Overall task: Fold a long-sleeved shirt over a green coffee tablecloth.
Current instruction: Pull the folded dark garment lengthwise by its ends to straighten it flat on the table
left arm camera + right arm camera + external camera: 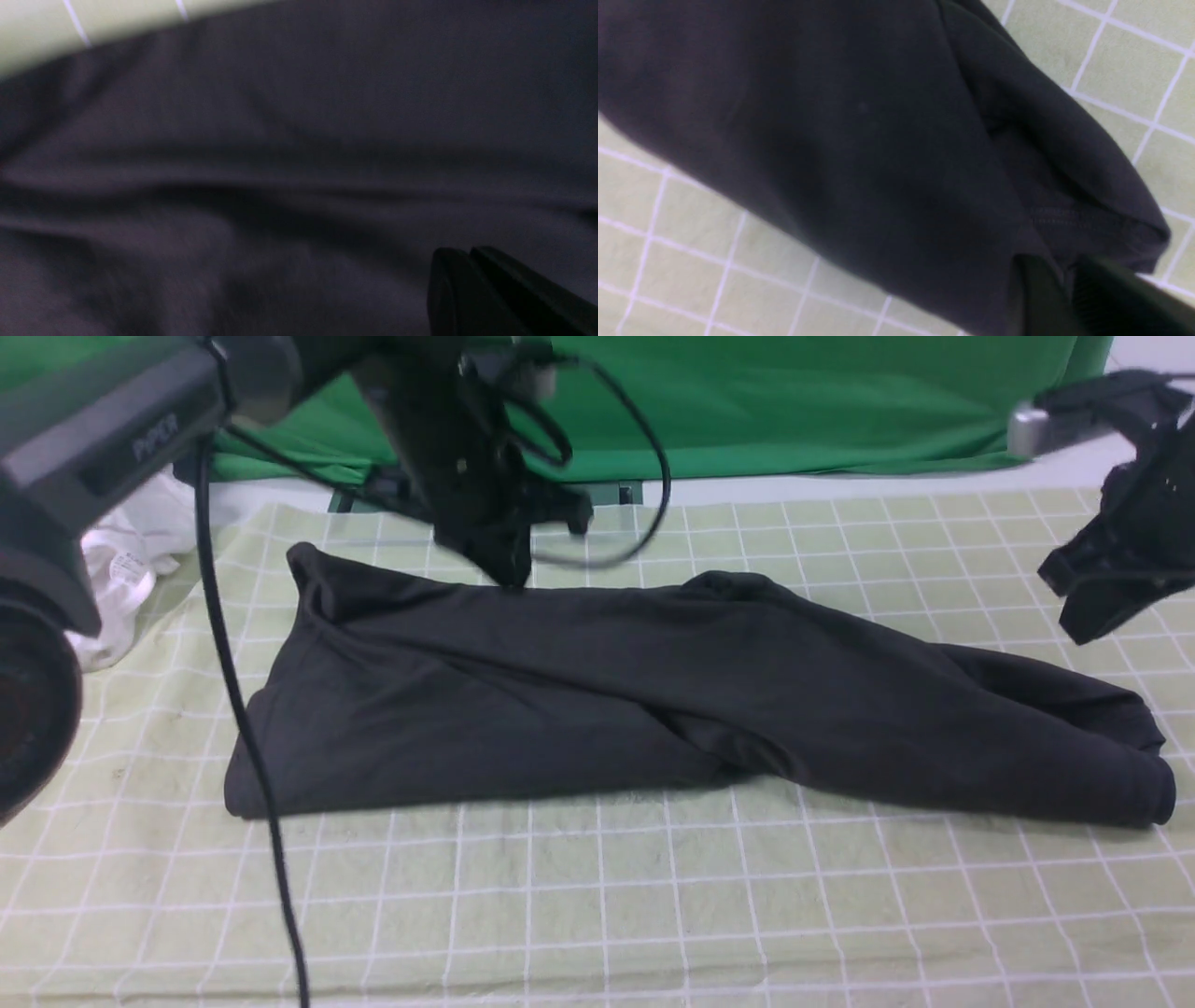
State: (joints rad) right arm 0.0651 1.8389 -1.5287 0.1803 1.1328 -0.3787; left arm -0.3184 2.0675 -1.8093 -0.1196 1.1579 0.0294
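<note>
the shirt (653,700) lies across the middle of the tablecloth (597,915), folded lengthwise into a long band; crosswise folds remain. the left gripper (512,574), clenched, hovers above the shirt, pinching no cloth. the right gripper (1074,607) hangs over the tablecloth's right side, empty; whether its fingers are parted is unclear.

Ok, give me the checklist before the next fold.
1. Shirt wholly on the tablecloth: ok.
2. Left gripper shut at the shirt's far edge: not ok, it hovers above the shirt.
3. Fabric pinched in it: not ok.
4. Right gripper clear of the shirt: ok.
5. Its jaws open: cannot tell.
6. Fold straight: not ok, the shirt's right end slants toward the robot.
</note>
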